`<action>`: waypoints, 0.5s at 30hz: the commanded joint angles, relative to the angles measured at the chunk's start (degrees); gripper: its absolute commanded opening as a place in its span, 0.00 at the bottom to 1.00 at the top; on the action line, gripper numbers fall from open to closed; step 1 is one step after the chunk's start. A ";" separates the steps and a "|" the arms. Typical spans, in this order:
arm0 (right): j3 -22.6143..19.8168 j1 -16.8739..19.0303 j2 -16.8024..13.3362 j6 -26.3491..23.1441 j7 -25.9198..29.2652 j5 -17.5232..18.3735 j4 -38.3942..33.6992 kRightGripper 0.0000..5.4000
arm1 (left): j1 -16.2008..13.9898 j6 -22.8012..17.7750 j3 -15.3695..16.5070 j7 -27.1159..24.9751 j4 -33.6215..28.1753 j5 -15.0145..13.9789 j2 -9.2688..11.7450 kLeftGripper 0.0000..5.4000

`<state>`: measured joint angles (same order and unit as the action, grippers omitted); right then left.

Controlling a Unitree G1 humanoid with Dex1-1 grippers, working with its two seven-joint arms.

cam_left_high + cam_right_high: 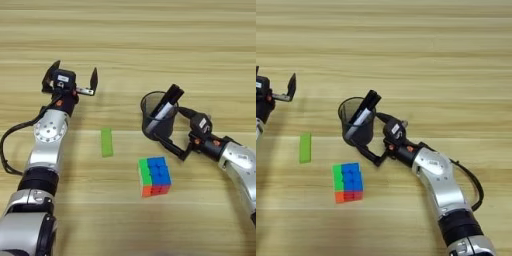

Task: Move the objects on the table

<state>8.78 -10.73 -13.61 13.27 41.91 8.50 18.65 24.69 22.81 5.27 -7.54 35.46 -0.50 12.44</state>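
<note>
Three objects: a black mesh pen cup [159, 116] holding black-and-silver markers [167, 102], a multicoloured puzzle cube [154, 176] and a small flat bright-green rectangular block [106, 142] are laid out on the light wood-grain table [130, 45].

Pen cup position: it is found right of centre, with the cube just in front of it toward the robot and the green block to its left, apart from both.

Right gripper [173, 132]: its two black fingers are spread wide around the lower part of the cup, one finger low on the cup's near side and one behind on its right; a firm clamp is not shown, and nothing is seen lifted.

Left gripper [71, 78]: it is held well apart from the objects, beyond the green block, with fingers wide apart and nothing between them.

Tipping risk: the cup stands upright, and the markers lean out over its rim; if it were pushed or squeezed low down, it could be toppled and the markers spilled.

Slip risk: a round mesh wall may be held poorly by two narrow fingers, so the cup could be rotated or dropped if lifted.

Collision risk: the cube could be knocked if the cup were dragged toward the robot.
</note>
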 commanded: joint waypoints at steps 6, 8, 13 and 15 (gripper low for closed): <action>-0.59 -1.34 -0.31 -0.82 -0.17 -0.15 0.43 0.99 | 0.72 -0.63 -0.31 0.44 -0.21 0.54 -0.30 1.00; -0.67 -1.54 -0.39 -1.17 -0.19 -0.11 0.41 0.99 | 0.67 -0.66 -0.31 0.49 -0.30 0.56 -0.32 1.00; -0.55 -1.82 -0.61 -2.03 0.27 -0.02 0.11 0.99 | 0.66 -0.66 -0.27 0.46 -0.28 0.52 -0.29 1.00; -0.37 -2.05 -0.59 -2.46 0.40 -0.14 -0.02 0.99 | 0.66 -0.70 -0.27 0.48 -0.34 0.54 -0.31 1.00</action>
<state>8.41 -11.52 -13.66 11.79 41.85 8.56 18.86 24.70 22.81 5.28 -7.37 35.45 -0.38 12.12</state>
